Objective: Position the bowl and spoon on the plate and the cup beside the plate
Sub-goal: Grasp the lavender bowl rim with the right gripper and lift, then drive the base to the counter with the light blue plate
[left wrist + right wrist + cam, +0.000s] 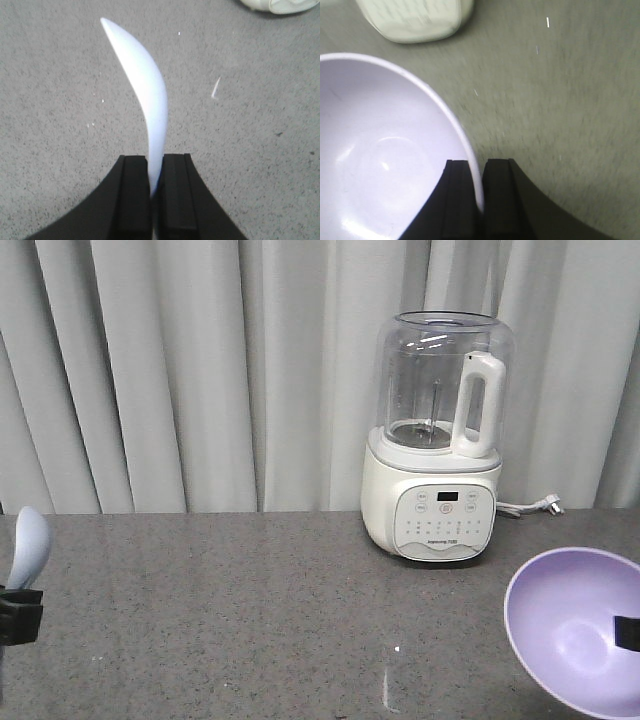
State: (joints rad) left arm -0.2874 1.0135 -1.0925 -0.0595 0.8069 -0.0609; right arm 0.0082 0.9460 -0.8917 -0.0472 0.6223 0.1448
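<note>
**A:** Start at the left. Where is the spoon?

**B:** The spoon (28, 545) is far to the left of the blender (440, 440) and nearer the camera than it. The left jaws are clenched on its handle. It stands upright with the rounded scoop on top. From the left wrist it shows edge-on, a pale curve rising out of the two black pads, with the grey speckled tabletop (250, 610) below.

**A:** And the blender itself?

**B:** It has a cream base with a button panel, a clear jug and a white handle. It stands at the back of the tabletop, in front of the pale curtain (150, 370). Its power plug (548, 505) lies just to its right, on the tabletop.

**A:** Then the bowl?

**B:** The lavender bowl (575, 630) is to the right of the blender and nearer the camera. It is tilted so that its hollow faces forward. The right jaws grasp it at the rim, one pad inside the wall and one outside. The right wrist view shows the rim pinched between them, with the blender's base up ahead.

**A:** Is the bowl touching the tabletop?

**B:** I cannot tell; its underside is cut off at the edge of the front view.
</note>
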